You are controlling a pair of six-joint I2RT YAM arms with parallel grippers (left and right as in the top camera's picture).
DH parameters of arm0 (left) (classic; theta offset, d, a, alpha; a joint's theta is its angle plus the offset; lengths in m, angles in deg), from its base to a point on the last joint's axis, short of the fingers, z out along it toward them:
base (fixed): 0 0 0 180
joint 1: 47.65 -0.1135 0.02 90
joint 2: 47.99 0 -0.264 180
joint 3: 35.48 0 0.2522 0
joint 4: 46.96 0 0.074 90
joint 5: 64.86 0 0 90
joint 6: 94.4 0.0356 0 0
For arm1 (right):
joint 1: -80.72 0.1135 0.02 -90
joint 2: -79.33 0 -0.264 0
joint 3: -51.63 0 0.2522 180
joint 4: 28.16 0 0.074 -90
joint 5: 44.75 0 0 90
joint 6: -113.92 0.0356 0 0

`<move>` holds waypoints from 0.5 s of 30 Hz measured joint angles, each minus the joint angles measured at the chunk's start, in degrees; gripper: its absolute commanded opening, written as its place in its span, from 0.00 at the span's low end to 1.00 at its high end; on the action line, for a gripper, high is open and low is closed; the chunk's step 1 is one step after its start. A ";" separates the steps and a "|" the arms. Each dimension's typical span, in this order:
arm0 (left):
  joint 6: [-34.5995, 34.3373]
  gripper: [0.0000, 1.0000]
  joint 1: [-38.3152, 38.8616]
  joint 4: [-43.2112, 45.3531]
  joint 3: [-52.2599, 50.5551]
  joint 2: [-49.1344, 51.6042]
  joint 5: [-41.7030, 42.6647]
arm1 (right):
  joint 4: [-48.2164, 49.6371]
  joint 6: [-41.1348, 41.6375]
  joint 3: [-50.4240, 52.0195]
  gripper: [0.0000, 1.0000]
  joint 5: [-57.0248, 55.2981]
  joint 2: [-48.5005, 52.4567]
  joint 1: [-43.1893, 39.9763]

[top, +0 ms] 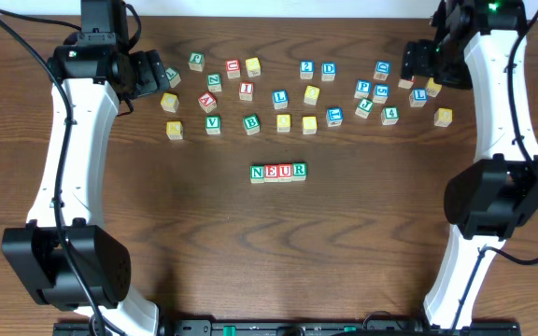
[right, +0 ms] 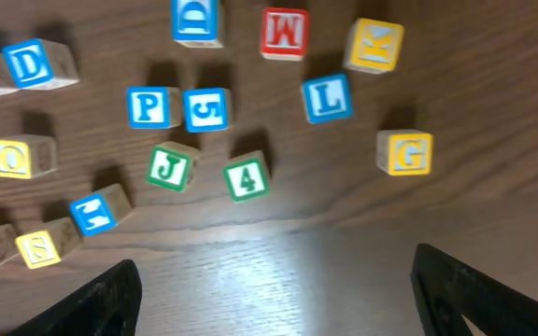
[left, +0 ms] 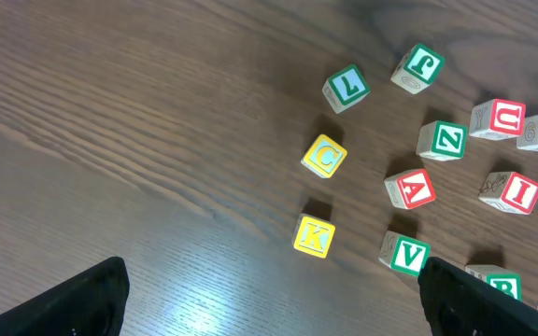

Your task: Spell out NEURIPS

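Next letter to fetch: the I block [left: 512, 191]

The left pincer [left: 274, 289] and the right pincer [right: 274, 280] are both wide open and hold nothing. The row [top: 278, 172] says NEUR, so I comes next. The I block lies ahead of the left pincer, off to the side past one finger, with the A block [left: 409, 189] near it. I think the pincer should move right over it, then come straight down without bumping the A.

White arm links [top: 63, 140], black joints [top: 63, 266], black cables [top: 7, 37], black-fingered left hand [left: 271, 271]
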 measured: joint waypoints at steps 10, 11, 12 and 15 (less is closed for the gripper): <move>0.00 0.98 0.00 0.37 0.00 0.00 0.26 | 2.16 -0.15 0.00 0.91 1.07 0.00 5.22; 0.04 0.98 0.00 0.79 0.00 0.00 0.48 | 2.25 -0.20 0.00 0.91 1.07 0.00 5.57; 0.26 1.00 0.00 1.62 -0.02 0.00 0.98 | 2.23 -0.22 0.00 0.91 1.18 0.00 5.88; 1.84 0.94 0.04 3.65 0.00 0.00 3.54 | 2.10 -0.22 0.00 0.91 1.31 0.00 6.34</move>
